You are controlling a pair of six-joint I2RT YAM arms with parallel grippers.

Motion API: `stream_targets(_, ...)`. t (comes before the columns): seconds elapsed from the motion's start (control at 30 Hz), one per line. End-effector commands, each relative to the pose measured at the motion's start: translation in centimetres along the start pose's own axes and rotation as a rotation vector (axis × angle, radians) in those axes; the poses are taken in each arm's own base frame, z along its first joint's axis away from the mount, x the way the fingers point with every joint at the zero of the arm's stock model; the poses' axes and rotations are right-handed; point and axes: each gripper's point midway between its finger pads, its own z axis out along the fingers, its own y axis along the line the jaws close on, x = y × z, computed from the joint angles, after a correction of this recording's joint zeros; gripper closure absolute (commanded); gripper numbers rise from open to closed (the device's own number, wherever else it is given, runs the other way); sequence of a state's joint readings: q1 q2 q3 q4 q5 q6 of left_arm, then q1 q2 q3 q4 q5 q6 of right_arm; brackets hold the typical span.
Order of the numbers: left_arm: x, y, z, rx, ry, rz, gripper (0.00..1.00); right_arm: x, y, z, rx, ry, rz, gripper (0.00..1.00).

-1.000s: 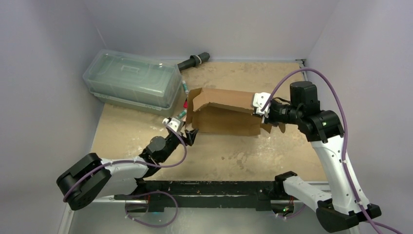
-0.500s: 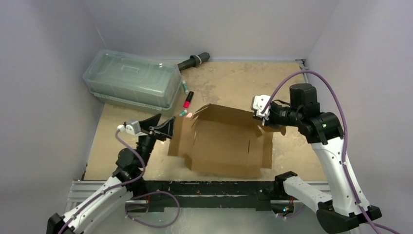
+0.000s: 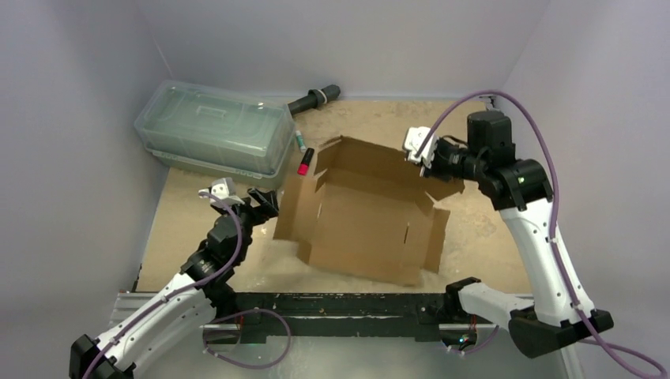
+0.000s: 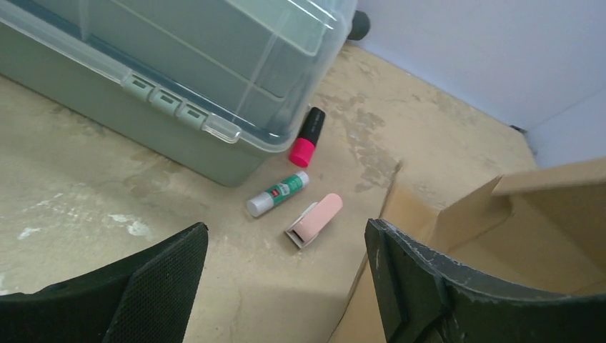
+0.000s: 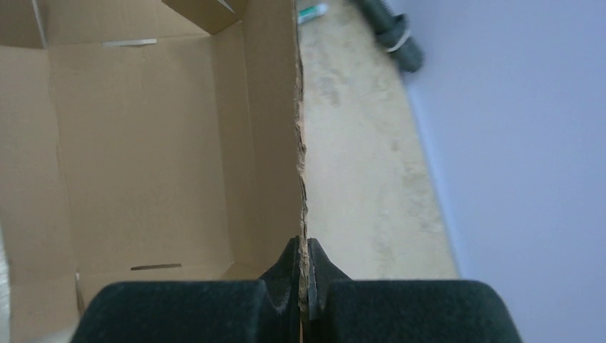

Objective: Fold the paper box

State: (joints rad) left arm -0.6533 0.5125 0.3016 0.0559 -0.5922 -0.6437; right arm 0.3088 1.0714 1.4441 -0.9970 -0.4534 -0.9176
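Observation:
The paper box (image 3: 363,209) is held open-side up, tilted over the table, a brown corrugated sheet with its walls and flaps partly raised. My right gripper (image 3: 419,154) is shut on the top edge of its back wall near the right corner; in the right wrist view the fingers (image 5: 303,250) pinch that ragged edge, with the box's inside (image 5: 143,143) to the left. My left gripper (image 3: 261,204) hangs open just off the box's left flap, touching nothing. In the left wrist view its jaws (image 4: 286,232) stand wide apart over bare table, with the box (image 4: 543,214) at the right.
A clear greenish lidded container (image 3: 213,134) stands at the back left. By it lie a pink highlighter (image 4: 307,136), a glue stick (image 4: 277,194) and a pink stapler (image 4: 318,218). A black handled tool (image 3: 314,99) lies at the back wall. Walls close in on three sides.
My left gripper has pulled back left from the box's left end and opened wider. The box has spread open toward the front. My right gripper, still shut, has shifted its edge slightly back.

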Motion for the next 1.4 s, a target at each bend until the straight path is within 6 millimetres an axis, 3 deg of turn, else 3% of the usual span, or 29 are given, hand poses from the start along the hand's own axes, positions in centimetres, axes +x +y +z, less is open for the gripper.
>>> stream_targets(0.0,-1.3,1.6,0.6,-0.114,-0.05,-0.001,0.19,-5.5,-6.7,-2.8,0.221,-0.097,-0.145,1.0)
stream_targets(0.1,-1.9,2.2,0.8,-0.133,-0.087,-0.007,0.2,-6.9,-8.2,-3.8,0.266,-0.114,-0.218,1.0)
stream_targets(0.2,-1.9,2.3,0.8,-0.125,-0.097,0.003,0.19,-7.3,-7.8,-3.9,0.247,-0.126,-0.311,1.0)
stream_targets(0.5,1.7,2.9,1.9,-0.111,-0.016,0.032,0.19,-3.3,-1.4,-1.5,0.001,-0.101,-0.409,1.0)
stream_targets(0.6,2.2,3.2,1.8,-0.108,-0.005,0.036,0.2,-1.5,1.0,-0.7,-0.065,-0.094,-0.401,1.0)
stream_targets(0.73,1.9,3.7,1.2,-0.101,-0.027,0.06,0.21,-0.2,2.5,-0.4,-0.082,-0.086,-0.369,1.0)
stream_targets(0.83,1.4,3.5,0.9,-0.053,-0.071,0.095,0.23,-0.1,2.2,-0.6,-0.053,-0.079,-0.341,1.0)
stream_targets(1.0,0.8,2.2,1.4,0.035,-0.135,0.151,0.23,-0.7,-0.4,-1.2,0.057,-0.074,-0.271,1.0)
stream_targets(1.2,0.1,-0.5,4.2,0.077,-0.111,0.215,0.33,-0.9,-1.1,-1.7,0.08,-0.075,-0.259,1.0)
stream_targets(1.37,-0.6,-1.5,6.8,0.114,-0.124,0.205,0.45,-0.4,0.1,-1.8,0.033,-0.072,-0.273,1.0)
